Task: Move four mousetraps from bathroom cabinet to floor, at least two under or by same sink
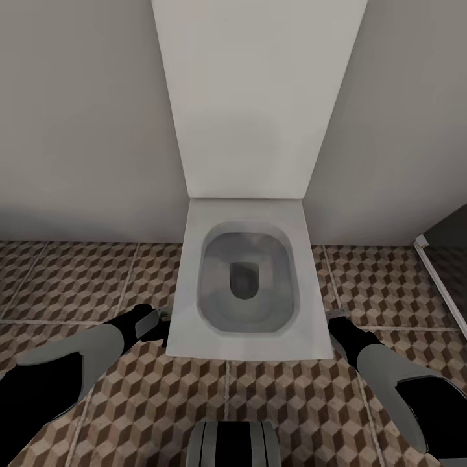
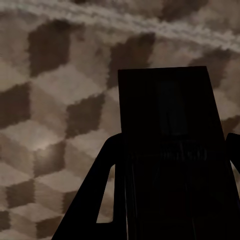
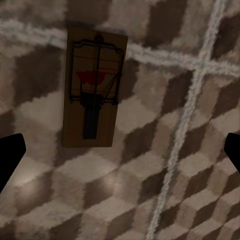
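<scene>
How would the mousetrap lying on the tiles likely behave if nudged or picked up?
The mousetrap looks like a flat, stiff wooden board, so it should probably slide, not roll. Its thin wire parts seem bendable. Lying flush on the bathroom floor, it may be awkward to pinch.

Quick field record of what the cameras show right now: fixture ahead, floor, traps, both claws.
fixture ahead: white toilet, lid up against the wall
floor: cube-pattern tiles
mousetrap: one lying flat on the tiles, over a grout line, below the right claw
right claw: open, empty
left claw: dark shape above tiles, state unclear
sink, cabinet: not identifiable here
</scene>
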Tool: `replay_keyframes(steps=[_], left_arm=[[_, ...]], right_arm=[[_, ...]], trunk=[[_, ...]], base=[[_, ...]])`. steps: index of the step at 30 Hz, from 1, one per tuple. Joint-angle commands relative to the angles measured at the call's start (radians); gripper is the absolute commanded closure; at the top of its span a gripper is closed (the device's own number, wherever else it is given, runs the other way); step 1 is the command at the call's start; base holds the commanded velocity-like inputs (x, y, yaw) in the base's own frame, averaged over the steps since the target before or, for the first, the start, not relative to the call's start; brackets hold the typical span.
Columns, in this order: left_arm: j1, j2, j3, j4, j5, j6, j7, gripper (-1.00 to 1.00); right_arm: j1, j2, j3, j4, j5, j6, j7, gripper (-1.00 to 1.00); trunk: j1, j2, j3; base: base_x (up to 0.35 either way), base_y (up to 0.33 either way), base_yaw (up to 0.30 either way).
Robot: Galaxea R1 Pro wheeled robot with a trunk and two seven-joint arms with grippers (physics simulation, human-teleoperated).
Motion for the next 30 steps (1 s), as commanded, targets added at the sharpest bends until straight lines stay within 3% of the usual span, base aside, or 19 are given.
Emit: replay_keyframes(steps=[1, 26, 30], left_arm=[[-0.001, 0.002, -0.004, -0.004, 0.009, 0.001, 0.009, 1.00], [-0.027, 0.004, -0.005, 0.002, 0.007, 0.005, 0.014, 1.00], [-0.040, 0.002, -0.008, 0.003, -0.006, 0.010, 0.050, 1.00]], right_arm=[[0.000, 0.000, 0.004, -0.002, 0.000, 0.007, -0.002, -1.00], [0.000, 0.002, 0.004, -0.002, 0.000, 0.007, -0.004, -1.00], [0.000, 0.002, 0.004, -0.002, 0.000, 0.007, -0.004, -1.00]], trunk=[[0.000, 0.000, -0.001], [0.000, 0.000, -0.001], [0.000, 0.000, -0.001]], base=[[0.000, 0.000, 0.000], [0.000, 0.000, 0.000], [0.000, 0.000, 0.000]])
